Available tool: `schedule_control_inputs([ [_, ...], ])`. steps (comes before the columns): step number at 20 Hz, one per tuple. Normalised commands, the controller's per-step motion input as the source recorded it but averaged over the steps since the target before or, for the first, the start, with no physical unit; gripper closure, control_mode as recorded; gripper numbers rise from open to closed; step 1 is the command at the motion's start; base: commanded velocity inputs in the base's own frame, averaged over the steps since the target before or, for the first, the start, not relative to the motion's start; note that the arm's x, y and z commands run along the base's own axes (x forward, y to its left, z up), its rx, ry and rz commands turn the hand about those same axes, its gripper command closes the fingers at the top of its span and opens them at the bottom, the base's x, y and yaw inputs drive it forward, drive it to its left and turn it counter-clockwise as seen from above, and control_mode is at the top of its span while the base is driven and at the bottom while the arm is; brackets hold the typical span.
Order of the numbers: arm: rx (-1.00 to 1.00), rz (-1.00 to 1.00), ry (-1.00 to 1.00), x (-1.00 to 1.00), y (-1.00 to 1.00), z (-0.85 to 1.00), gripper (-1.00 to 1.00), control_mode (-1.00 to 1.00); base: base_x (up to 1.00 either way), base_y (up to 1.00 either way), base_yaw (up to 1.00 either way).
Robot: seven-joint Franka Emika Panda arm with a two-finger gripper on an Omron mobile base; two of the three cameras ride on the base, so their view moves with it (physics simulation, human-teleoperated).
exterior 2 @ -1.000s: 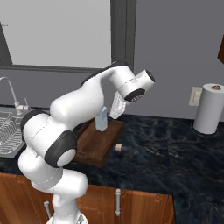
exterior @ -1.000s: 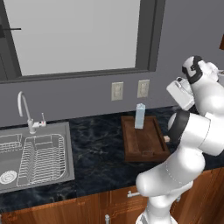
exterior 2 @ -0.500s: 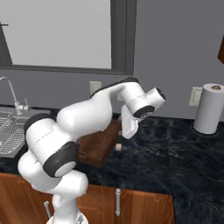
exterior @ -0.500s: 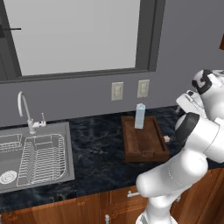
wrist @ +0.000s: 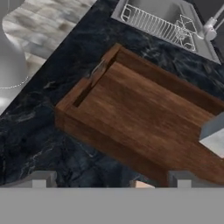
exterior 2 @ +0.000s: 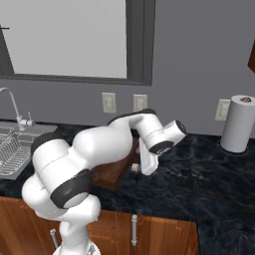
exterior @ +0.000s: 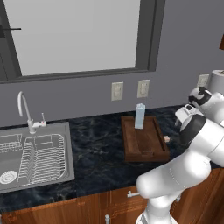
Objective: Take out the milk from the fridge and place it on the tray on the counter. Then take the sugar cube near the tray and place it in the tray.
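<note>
Gripper (wrist: 111, 179) jaws spread wide, nothing between them, hanging over the sugar cube (wrist: 142, 184) (just beside the tray's (wrist: 131, 113) long wall, on the counter (wrist: 39, 127)). Milk (exterior: 139, 116) stands upright at the tray's far end.

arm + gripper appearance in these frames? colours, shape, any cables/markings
Glossy white arm built of rounded, bulbous links, with dark grey to black bands at the joints. No loose cables or markings can be made out. The gripper ends in two small, blocky grey finger tips, seen in the hand view.
</note>
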Motion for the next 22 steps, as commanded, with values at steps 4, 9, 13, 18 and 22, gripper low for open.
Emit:
schedule_control_inputs([
  [4,-0.14,0.01,0.12,0.00,0.00,-0.44,-1.00,-1.00,0.00,0.00,0.00],
  [9,-0.12,0.00,0.08,0.00,0.00,-0.21,-1.00,-1.00,0.00,0.00,0.00],
  [13,-0.01,0.00,-0.03,0.09,0.00,-0.12,-1.00,-1.00,0.00,0.00,0.00],
  [18,0.00,0.00,-0.15,0.09,0.00,-0.24,-1.00,-1.00,0.00,0.00,0.00],
  [22,0.00,0.00,-0.03,0.38,0.00,-0.18,-1.00,-1.00,0.00,0.00,0.00],
])
